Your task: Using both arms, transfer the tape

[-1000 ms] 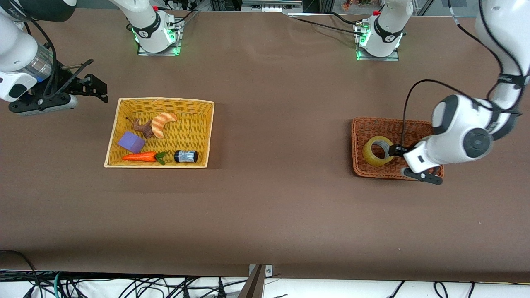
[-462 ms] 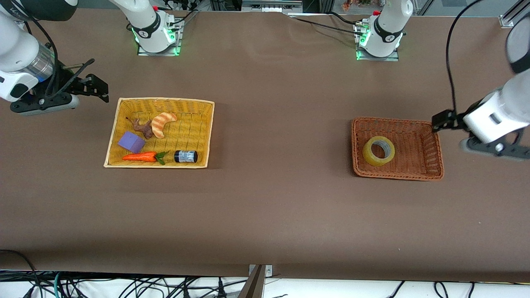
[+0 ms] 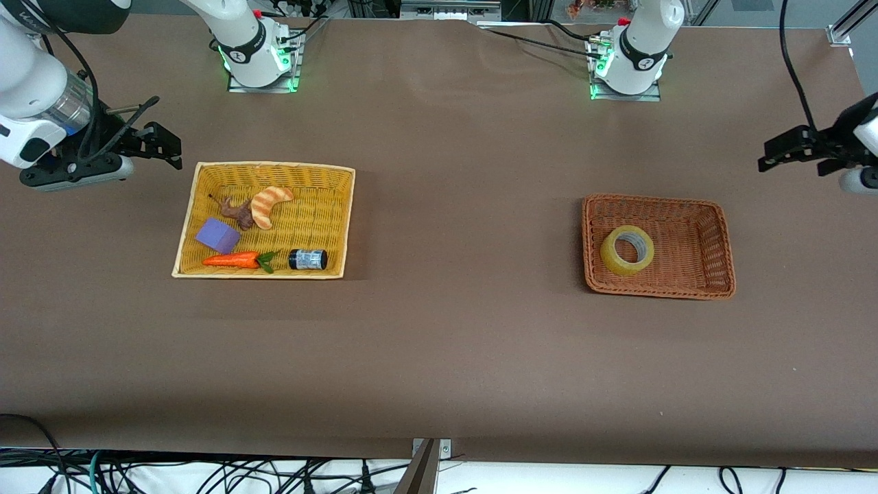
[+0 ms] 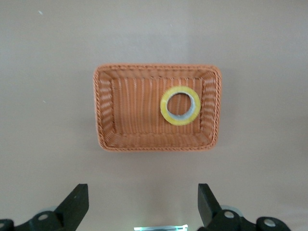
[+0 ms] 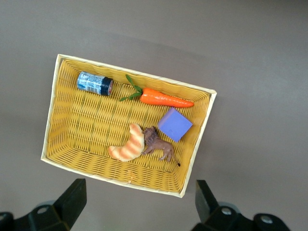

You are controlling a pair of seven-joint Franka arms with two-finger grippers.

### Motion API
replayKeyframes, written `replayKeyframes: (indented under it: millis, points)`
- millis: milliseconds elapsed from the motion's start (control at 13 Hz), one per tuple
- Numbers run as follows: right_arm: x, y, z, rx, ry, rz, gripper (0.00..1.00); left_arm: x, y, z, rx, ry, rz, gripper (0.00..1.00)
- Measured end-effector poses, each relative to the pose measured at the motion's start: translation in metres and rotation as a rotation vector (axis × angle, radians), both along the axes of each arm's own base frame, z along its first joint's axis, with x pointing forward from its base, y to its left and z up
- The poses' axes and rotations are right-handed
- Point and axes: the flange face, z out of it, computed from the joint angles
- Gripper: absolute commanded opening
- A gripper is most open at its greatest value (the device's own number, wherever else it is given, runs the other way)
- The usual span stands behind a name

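We are seeing a matt brown cloth-like surface [image 3: 446, 343], a glossy translucent tape [image 3: 627, 250] lying in a rough woven wicker basket [image 3: 713, 274], and matt black plastic-looking pincers [image 3: 789, 151].

Bright, even overhead light; soft shadows, sharp focus throughout.
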Motion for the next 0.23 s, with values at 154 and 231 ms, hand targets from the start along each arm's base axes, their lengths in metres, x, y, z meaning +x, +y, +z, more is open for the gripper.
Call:
replayKeyframes:
  millis: [154,231]
  points:
    - [0.0000,0.0000,0.0001,0.000,0.000,0.000,1.00,-0.0094,-0.0029,-0.0082,-0.002,0.012,-0.002,1.00]
    - [0.0000,0.0001,0.0001,0.000,0.000,0.000,1.00,-0.0112,-0.0072,-0.0082,-0.001,0.014,-0.002,1.00]
